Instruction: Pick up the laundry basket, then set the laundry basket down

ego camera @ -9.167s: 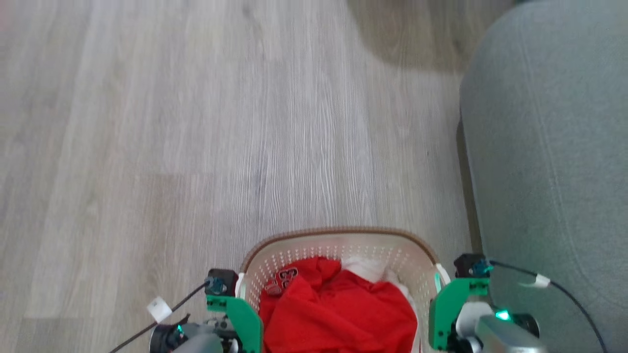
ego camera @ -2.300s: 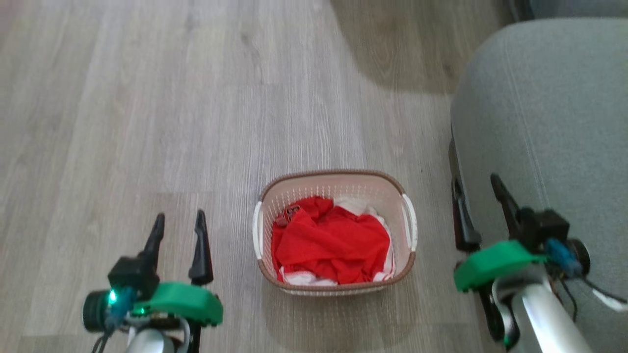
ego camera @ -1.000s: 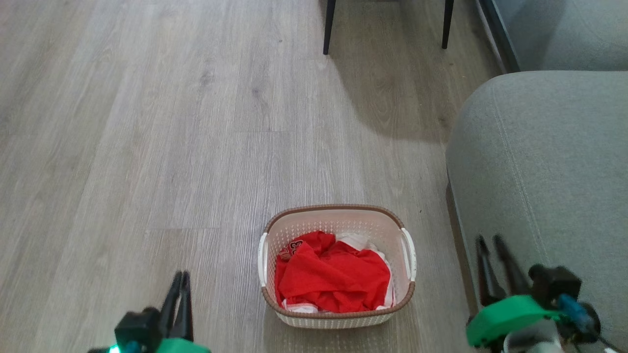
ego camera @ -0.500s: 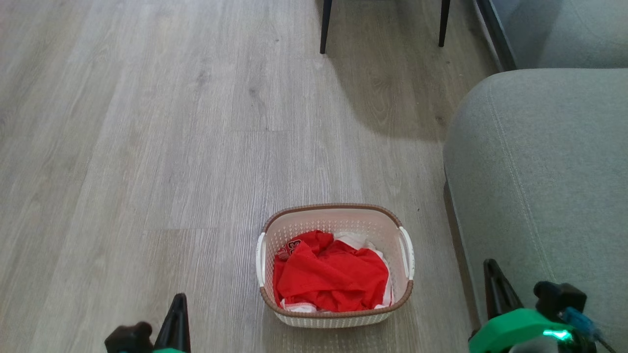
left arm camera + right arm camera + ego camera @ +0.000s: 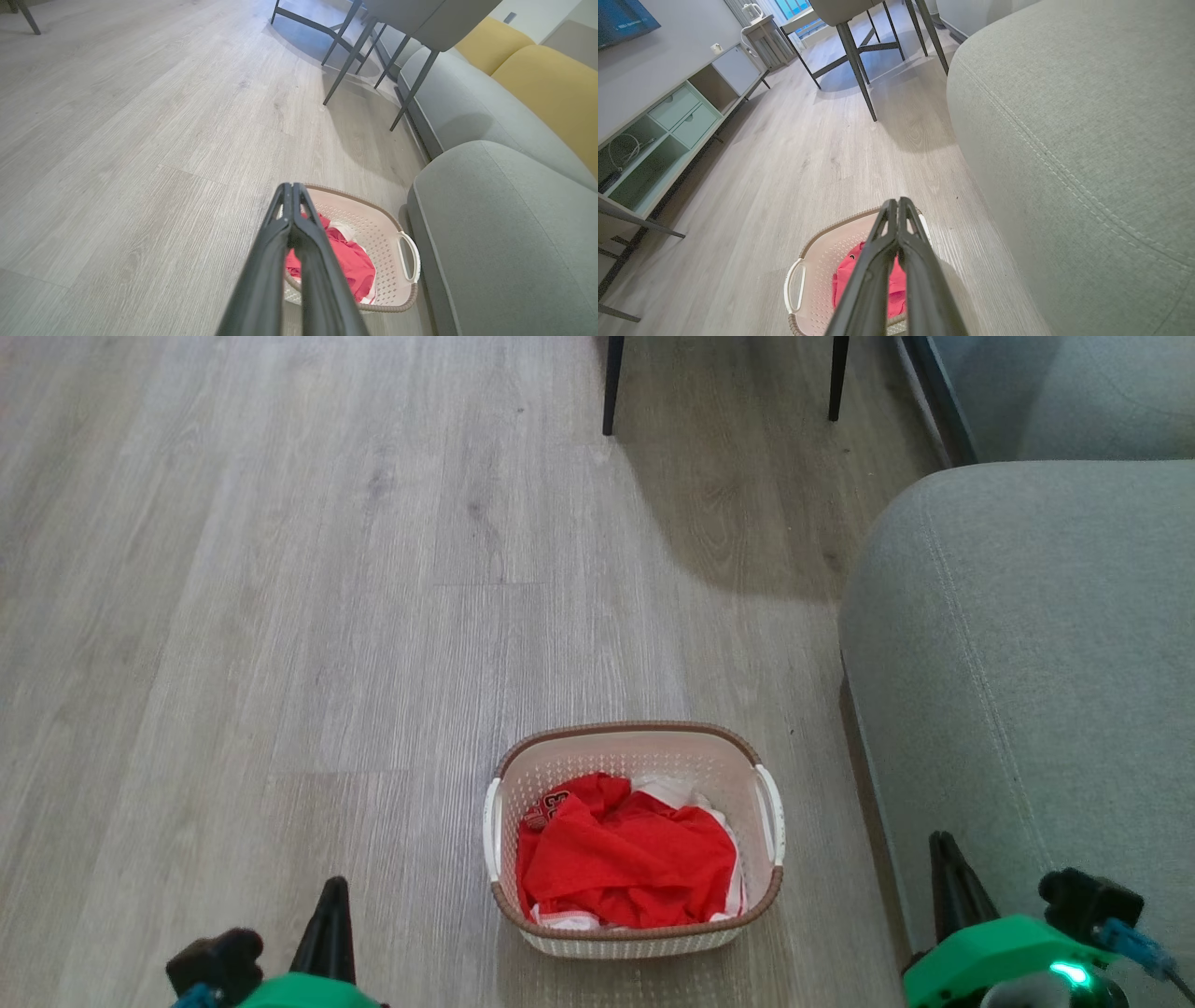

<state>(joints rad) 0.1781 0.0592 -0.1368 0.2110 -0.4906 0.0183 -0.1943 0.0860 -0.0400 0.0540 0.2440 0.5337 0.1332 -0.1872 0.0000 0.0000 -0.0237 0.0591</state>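
Cream-white perforated plastic with a brown woven-look rim: the laundry basket (image 5: 644,758) stands upright on a pale grey wood-look floor (image 5: 280,616), its mouth facing up. It is in the lower middle of the head view, just left of a grey fabric sofa (image 5: 1027,663), with a narrow strip of floor between them.

In the head view the basket is wider than it is deep, so its long axis runs left to right across the robot's front. The left handle (image 5: 489,831) and the right handle (image 5: 771,812), both white, sit on the short ends. The basket is turned slightly, its right end a little farther from the robot than its left. A crumpled red garment (image 5: 625,863) fills most of the inside, with white cloth (image 5: 667,791) showing at the far right and along the near edge.

The left gripper (image 5: 333,889) is at the bottom of that view, left of the basket and apart from it, its two dark fingers pressed together on nothing. The right gripper (image 5: 939,842) is at the lower right, over the sofa's edge and also clear of the basket, its fingers likewise pressed together and empty.

Two dark furniture legs (image 5: 611,383) stand on the floor at the top of the head view.
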